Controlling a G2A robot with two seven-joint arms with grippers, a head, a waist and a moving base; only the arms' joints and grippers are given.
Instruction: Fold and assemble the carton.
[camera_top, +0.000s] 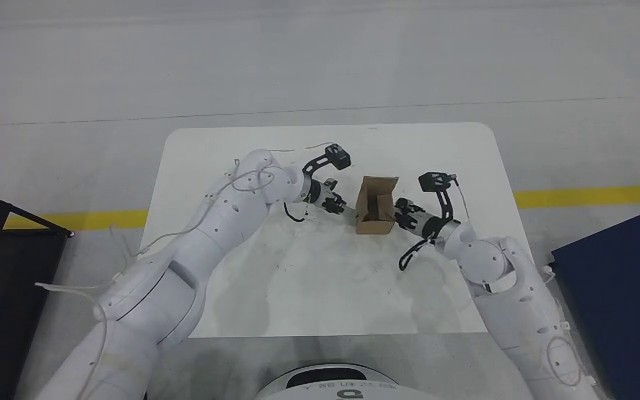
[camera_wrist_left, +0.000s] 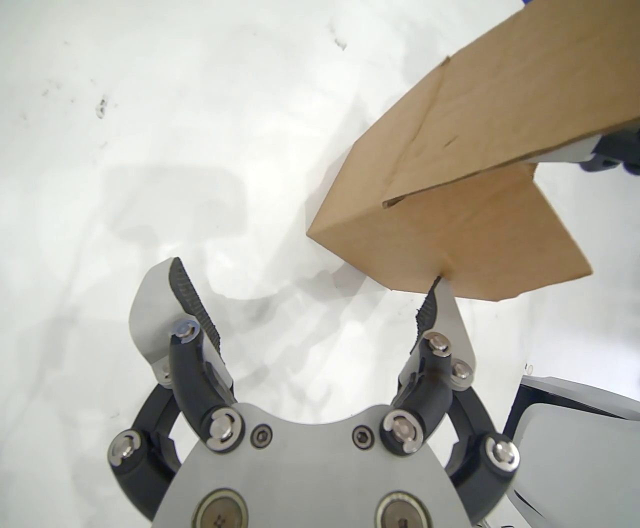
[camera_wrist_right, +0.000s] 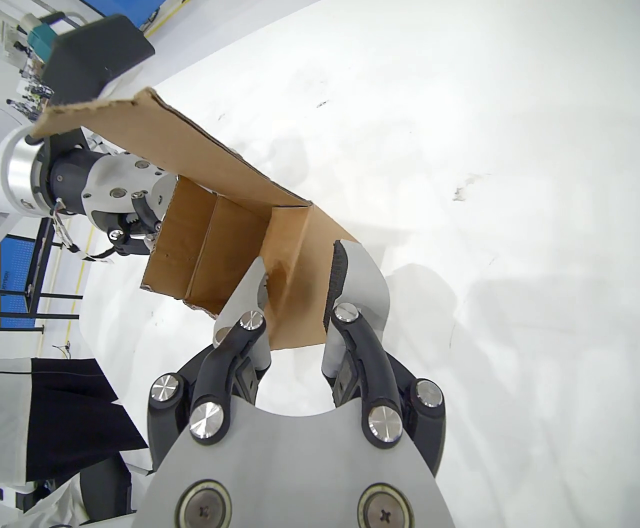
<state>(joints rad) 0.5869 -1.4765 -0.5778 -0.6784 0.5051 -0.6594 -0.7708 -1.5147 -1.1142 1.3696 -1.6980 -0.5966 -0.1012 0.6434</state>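
Carton (camera_top: 376, 205) sits open on the table (camera_top: 300, 290). Left claw (camera_wrist_left: 305, 275) spread wide, one tip touching cardboard. Right claw (camera_wrist_right: 300, 257) spread around a flap.

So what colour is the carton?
The carton is plain brown cardboard, seen best in the right wrist view.
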